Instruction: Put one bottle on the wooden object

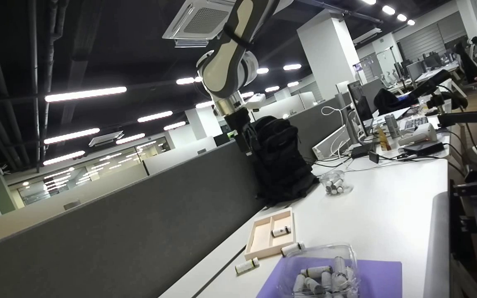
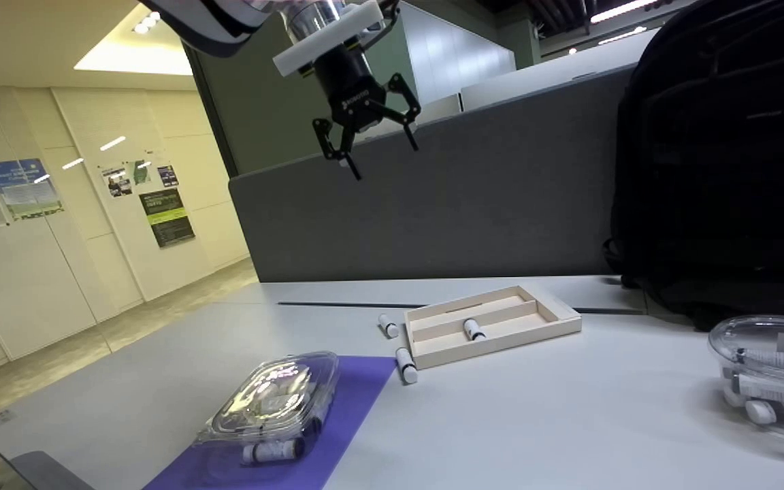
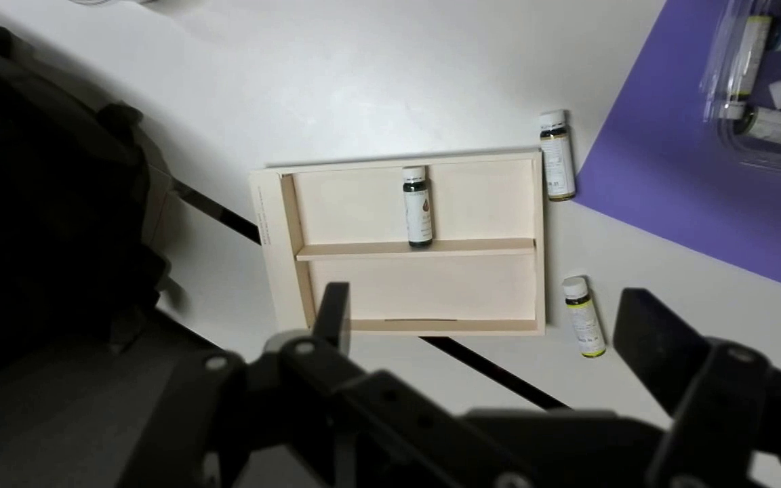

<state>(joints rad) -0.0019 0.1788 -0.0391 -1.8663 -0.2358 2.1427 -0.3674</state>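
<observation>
The wooden object is a shallow pale tray with two compartments (image 3: 424, 288), on the white table. It shows in both exterior views (image 1: 261, 236) (image 2: 501, 346). One white-capped bottle (image 3: 418, 210) lies across one compartment, its base at the divider. It shows in both exterior views (image 1: 280, 231) (image 2: 474, 330). A second bottle (image 3: 557, 159) lies outside by a tray corner, near the purple mat. A third bottle with yellow bands (image 3: 585, 322) lies on the table beside the tray's short side. My gripper (image 2: 388, 163) is open and empty, high above the table; its spread fingers show in the wrist view (image 3: 484, 301).
A clear plastic box (image 2: 276, 401) with several bottles stands on the purple mat (image 2: 358, 388). A clear round tub (image 2: 773, 381) holds more bottles. A black backpack (image 1: 282, 161) stands on the table against the grey partition (image 1: 180, 215), near the tray.
</observation>
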